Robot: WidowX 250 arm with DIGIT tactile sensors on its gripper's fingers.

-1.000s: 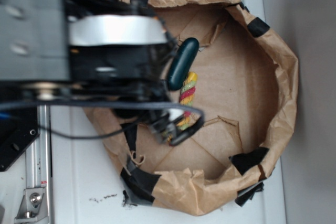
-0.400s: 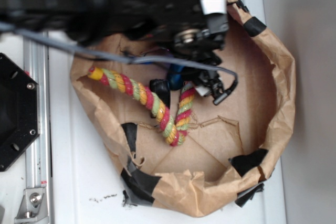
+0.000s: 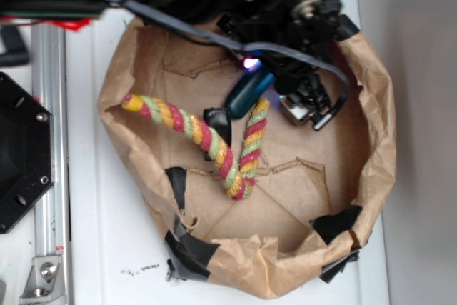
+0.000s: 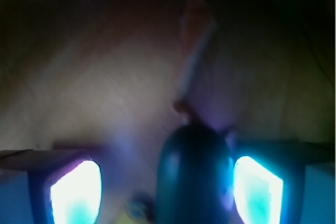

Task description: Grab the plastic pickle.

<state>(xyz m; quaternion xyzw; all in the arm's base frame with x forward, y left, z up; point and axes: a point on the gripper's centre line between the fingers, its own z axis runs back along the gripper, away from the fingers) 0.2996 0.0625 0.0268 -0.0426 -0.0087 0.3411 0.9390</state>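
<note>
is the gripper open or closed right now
Open. In the wrist view the gripper has its two lit fingers spread wide, with the pickle between them, close to one finger and clear of the other.

So inside the paper bag (image 3: 382,133): the pickle (image 3: 247,94) sits far-center, touching the rope's (image 3: 214,149) right end, with a small block (image 3: 217,121) just left, tucked between the rope's two arms.

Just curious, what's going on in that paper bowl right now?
Gripper open, straddling pickle. Plastic pickle on bowl floor, not yet gripped. Rope touches its lower end.
</note>
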